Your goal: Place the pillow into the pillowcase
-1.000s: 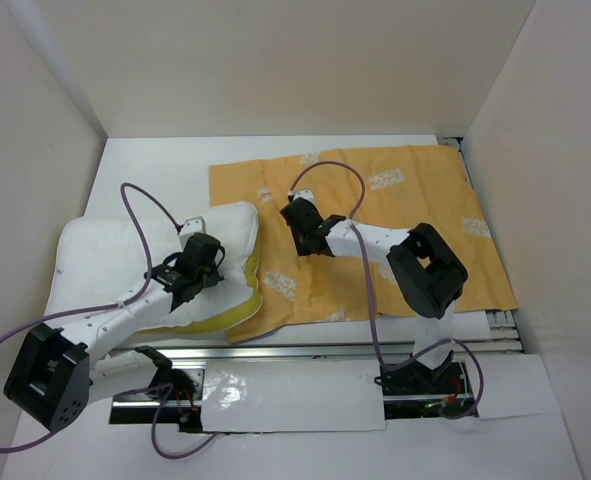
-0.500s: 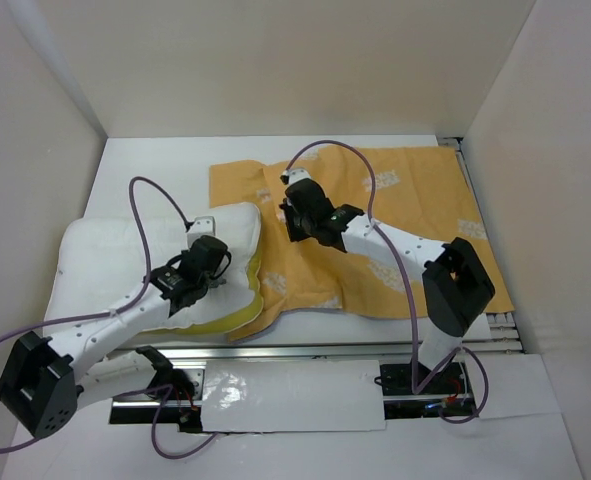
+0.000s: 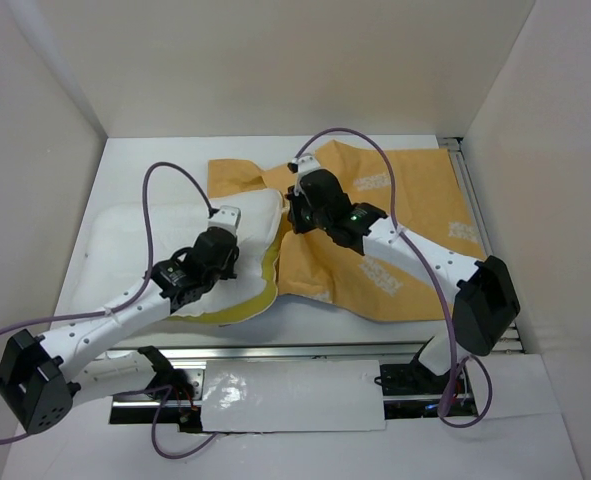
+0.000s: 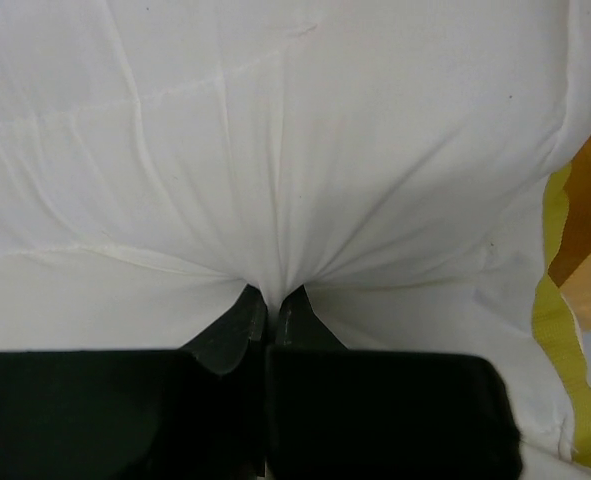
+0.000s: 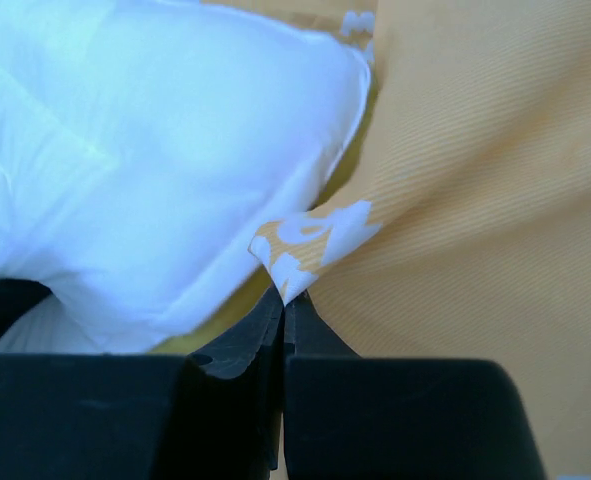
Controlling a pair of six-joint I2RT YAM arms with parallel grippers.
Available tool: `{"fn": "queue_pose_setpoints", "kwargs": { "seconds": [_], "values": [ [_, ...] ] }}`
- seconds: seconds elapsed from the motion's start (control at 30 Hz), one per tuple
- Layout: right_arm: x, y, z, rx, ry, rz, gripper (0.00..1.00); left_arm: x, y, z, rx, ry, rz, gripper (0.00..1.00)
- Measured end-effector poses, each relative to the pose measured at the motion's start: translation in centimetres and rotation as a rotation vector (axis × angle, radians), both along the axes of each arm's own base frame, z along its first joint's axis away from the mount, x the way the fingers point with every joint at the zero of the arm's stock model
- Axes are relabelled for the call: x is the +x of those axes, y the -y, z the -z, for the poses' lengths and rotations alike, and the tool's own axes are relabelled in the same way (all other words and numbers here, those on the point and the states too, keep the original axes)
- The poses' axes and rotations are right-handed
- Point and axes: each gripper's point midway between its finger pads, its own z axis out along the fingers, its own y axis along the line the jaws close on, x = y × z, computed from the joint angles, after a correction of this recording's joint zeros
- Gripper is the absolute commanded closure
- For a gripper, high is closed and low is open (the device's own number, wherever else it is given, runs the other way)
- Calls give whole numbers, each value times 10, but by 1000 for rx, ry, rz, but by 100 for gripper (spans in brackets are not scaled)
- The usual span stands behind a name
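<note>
Shifted right: pillow (image 3: 135,240), nearer pillowcase (image 3: 420,195); left tool (image 4: 272,300) pinching pillow, right tool (image 5: 283,298) pinching pillowcase edge.

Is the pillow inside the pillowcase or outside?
Outside, mostly: the plump white pillow with yellow edge lies bare beside the mustard-orange cloth pillowcase. Whether its corner is under the lifted edge, cannot tell.

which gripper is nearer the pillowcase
Right. The right gripper is shut on the pillowcase edge; the left gripper pinches the pillow, off to the pillowcase's left.
</note>
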Motion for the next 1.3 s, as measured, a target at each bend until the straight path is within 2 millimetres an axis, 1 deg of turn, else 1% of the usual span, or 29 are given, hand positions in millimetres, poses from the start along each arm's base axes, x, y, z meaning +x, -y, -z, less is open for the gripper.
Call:
{"fn": "queue_pose_setpoints", "kwargs": {
  "seconds": [0.1, 0.23, 0.3, 0.4, 0.47, 0.6, 0.67, 0.7, 0.77, 0.83, 0.87, 0.93, 1.03, 1.1, 1.17, 1.3],
  "values": [
    [2, 2, -6, 16, 8, 11, 100, -9, 6, 7, 14, -21, 50, 100],
    [-1, 0, -3, 24, -6, -14, 100, -25, 11, 18, 6, -41, 115, 100],
    [-6, -3, -1, 26, -16, -51, 100, -29, 14, 23, 1, -47, 149, 100],
    [-12, -7, 4, 21, -23, -97, 100, -31, 22, 26, 2, -59, 206, 100],
    [-16, -4, 7, 10, -25, -100, 100, -30, 32, 30, 13, -72, 246, 100],
    [-22, -1, 4, 3, -15, -118, 100, -24, 43, 35, 36, -87, 259, 100],
    [-27, -2, 2, 6, -14, -148, 100, -16, 45, 29, 49, -85, 234, 100],
    [-29, -3, 2, 8, -16, -164, 100, -9, 47, 23, 52, -75, 212, 100],
    [-33, -4, 4, 3, -27, -188, 100, 9, 53, 4, 55, -40, 163, 100],
    [-38, -2, 10, -11, -34, -202, 100, 31, 60, -20, 62, 13, 106, 100],
    [-41, 0, 12, -15, -38, -205, 100, 41, 63, -28, 62, 29, 85, 100],
    [-47, 7, 9, -14, -26, -206, 100, 57, 69, -35, 84, 40, 49, 100],
    [-60, 13, -5, 14, -5, -227, 100, 75, 77, -29, 113, 39, 18, 100],
    [-66, 14, -14, 33, 6, -242, 100, 83, 78, -24, 123, 41, -5, 100],
    [-71, 14, -20, 46, 9, -258, 100, 92, 72, -18, 142, 46, -44, 100],
    [-79, 14, -18, 49, -17, -284, 100, 107, 60, -8, 133, 41, -141, 100]
  ]
}}
